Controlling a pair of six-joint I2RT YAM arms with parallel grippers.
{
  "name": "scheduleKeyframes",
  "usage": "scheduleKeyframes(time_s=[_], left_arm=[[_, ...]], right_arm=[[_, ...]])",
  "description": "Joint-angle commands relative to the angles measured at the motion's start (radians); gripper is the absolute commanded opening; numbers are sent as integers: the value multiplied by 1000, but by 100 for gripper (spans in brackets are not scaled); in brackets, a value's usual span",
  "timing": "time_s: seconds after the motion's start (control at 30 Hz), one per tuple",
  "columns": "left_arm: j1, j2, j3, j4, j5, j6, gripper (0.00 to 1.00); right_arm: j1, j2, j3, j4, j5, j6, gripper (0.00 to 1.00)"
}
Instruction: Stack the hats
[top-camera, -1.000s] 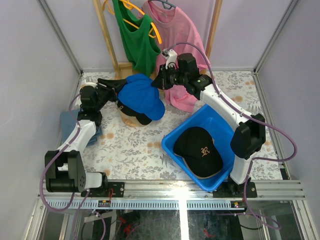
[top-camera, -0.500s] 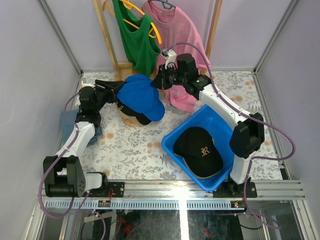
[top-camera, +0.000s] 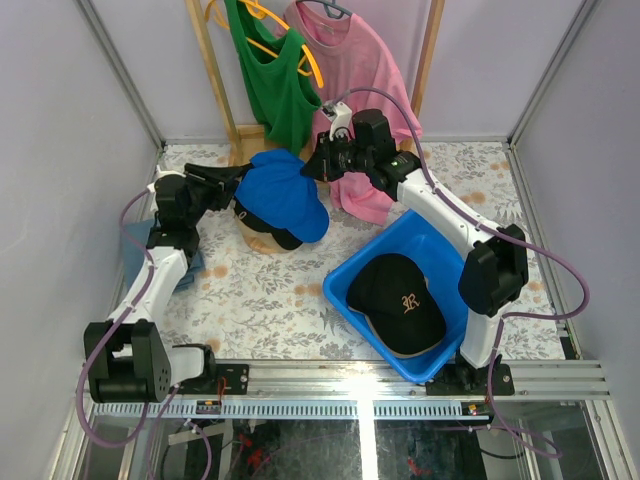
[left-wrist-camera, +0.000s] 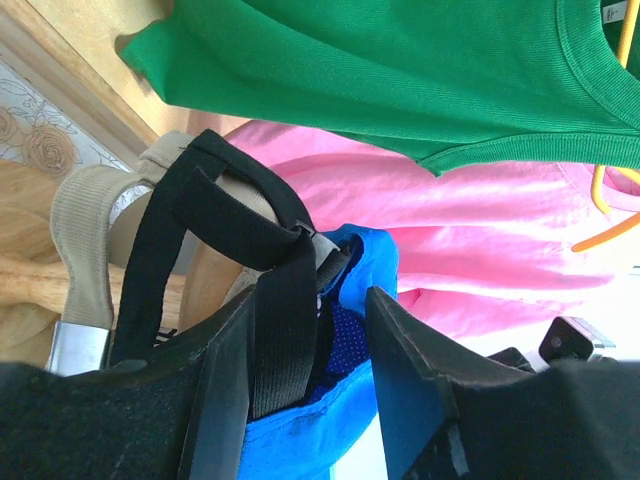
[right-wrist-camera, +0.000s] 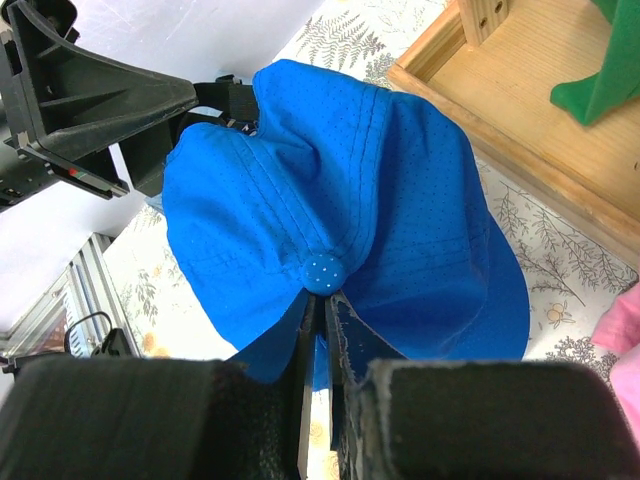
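A royal blue cap (top-camera: 285, 192) hangs over a black cap (top-camera: 270, 233) and a tan one on the wooden dome stand (top-camera: 262, 247). My right gripper (top-camera: 313, 166) is shut on the blue cap's crown just under its top button (right-wrist-camera: 325, 272); it shows in the right wrist view (right-wrist-camera: 325, 335). My left gripper (top-camera: 232, 178) is open at the caps' back edge. In the left wrist view (left-wrist-camera: 315, 390) a black strap (left-wrist-camera: 285, 330) and the blue cap's rear edge (left-wrist-camera: 375, 265) lie between the jaws. A tan strap (left-wrist-camera: 85, 225) lies to the left. Another black cap (top-camera: 398, 300) with an embroidered letter lies in the blue bin (top-camera: 440, 240).
A green top (top-camera: 270, 75) and a pink shirt (top-camera: 360, 95) hang on a wooden rack (top-camera: 212, 80) at the back. A folded grey-blue cloth (top-camera: 135, 245) lies under the left arm. Grey walls close in both sides.
The left arm has shifted a little to the left, its gripper staying at the back of the caps. The right gripper and the blue cap have hardly moved.
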Motion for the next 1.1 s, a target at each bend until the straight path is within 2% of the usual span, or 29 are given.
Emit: scheduleKeyframes(time_s=[0.0, 0.67, 0.9, 1.07], left_arm=[[9, -20, 23, -52, -41, 49, 45], [16, -39, 76, -197, -108, 141, 42], [17, -23, 86, -201, -94, 147, 38], [17, -8, 97, -204, -78, 153, 37]], right_arm=[[-6, -1, 8, 48, -24, 3, 11], [-6, -9, 1, 34, -31, -9, 14], [-3, -14, -5, 25, -46, -11, 18], [-1, -22, -6, 23, -46, -12, 24]])
